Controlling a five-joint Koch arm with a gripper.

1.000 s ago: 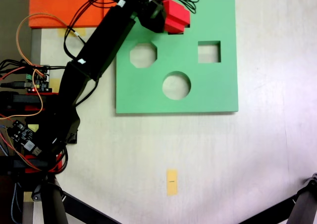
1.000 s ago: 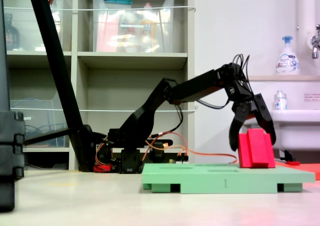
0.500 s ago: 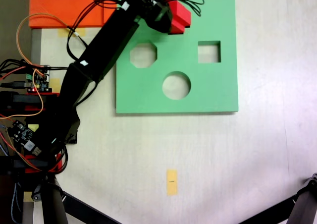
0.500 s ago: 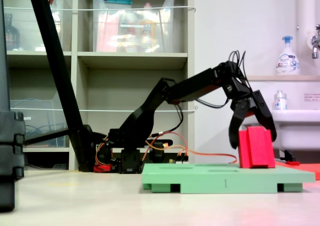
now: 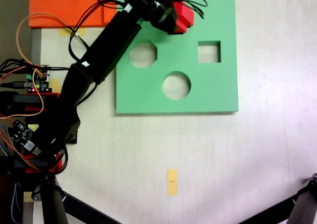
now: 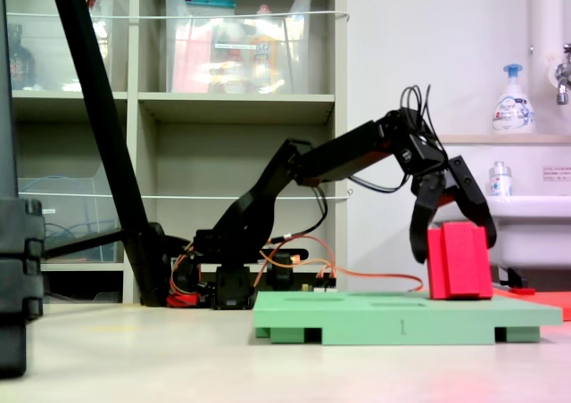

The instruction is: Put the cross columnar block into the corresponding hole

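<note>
The red cross columnar block (image 5: 184, 16) stands upright at the far edge of the green foam board (image 5: 213, 87). In a fixed view from the side its base (image 6: 460, 262) meets the board's top face (image 6: 375, 318). My gripper (image 5: 177, 20) reaches down over it, one black finger (image 6: 419, 242) against its left side and the other against its right, so the gripper (image 6: 453, 247) is shut on the block. The corresponding hole is hidden beneath the block and gripper. The octagonal (image 5: 143, 55), square (image 5: 209, 51) and round (image 5: 176, 85) cutouts lie open.
An orange foam sheet (image 5: 69, 6) lies at the top left. Circuit boards and wires (image 5: 34, 80) sit by the arm's base. A yellow tape mark (image 5: 172, 182) is on the table. Tripod legs (image 5: 304, 206) cross the bottom corners. A sink (image 6: 535, 234) stands behind the board.
The gripper and block have shifted a little rightward in the top view. The block now stands straighter.
</note>
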